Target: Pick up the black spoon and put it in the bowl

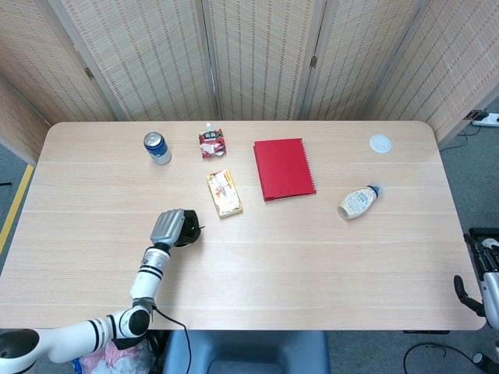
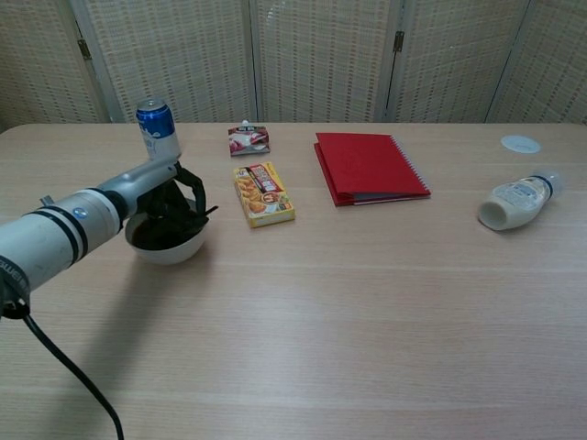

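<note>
A white bowl [image 2: 168, 251] with a dark inside stands on the table's left side. My left hand [image 2: 174, 203] hangs over it with its dark fingers curled down into the bowl. The black spoon [image 2: 210, 212] seems held in those fingers; only its thin end pokes out to the right over the rim. From the head view the left hand [image 1: 172, 227] covers nearly all of the bowl, and the spoon's tip [image 1: 200, 228] shows beside it. A dark part of my right hand [image 1: 468, 296] shows off the table's right edge, too little to read its fingers.
A yellow snack box [image 2: 264, 193] lies just right of the bowl, and a blue can [image 2: 158, 130] stands behind it. Further back and right are a red packet [image 2: 249, 140], a red notebook [image 2: 370, 167], a tipped white bottle [image 2: 515, 202] and a white lid [image 2: 520, 143].
</note>
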